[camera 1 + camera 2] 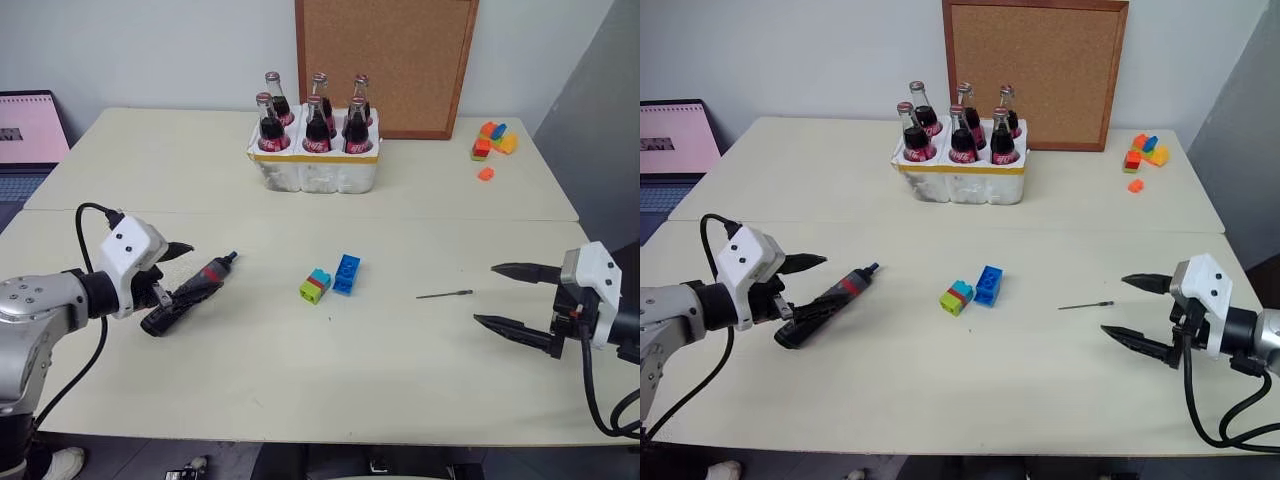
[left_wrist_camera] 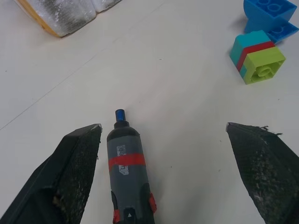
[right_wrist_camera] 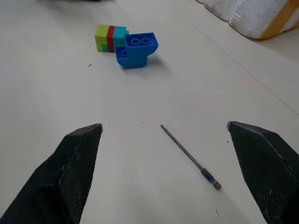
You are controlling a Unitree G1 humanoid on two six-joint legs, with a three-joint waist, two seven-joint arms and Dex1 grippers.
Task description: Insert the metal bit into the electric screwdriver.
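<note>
The electric screwdriver (image 1: pixel 195 285), black with a red band, lies on the table at the left with its blue-tipped nose toward the middle. My left gripper (image 1: pixel 185 272) is open well above it. In the left wrist view the screwdriver (image 2: pixel 126 163) lies close beside one finger (image 2: pixel 70 172), and the other finger stands well clear. The metal bit (image 1: pixel 444 294), a thin grey rod, lies flat at the right of the table. My right gripper (image 1: pixel 485 293) is open just right of it and well above the table. The bit (image 3: pixel 189 156) lies between and ahead of its fingertips, untouched.
A small stack of coloured blocks (image 1: pixel 330 278) sits mid-table between screwdriver and bit. A white crate of cola bottles (image 1: pixel 315 160) stands at the back, with a cork board (image 1: pixel 385 60) behind it. Loose bricks (image 1: pixel 493 142) lie at the far right. A laptop (image 1: pixel 30 130) is at the far left.
</note>
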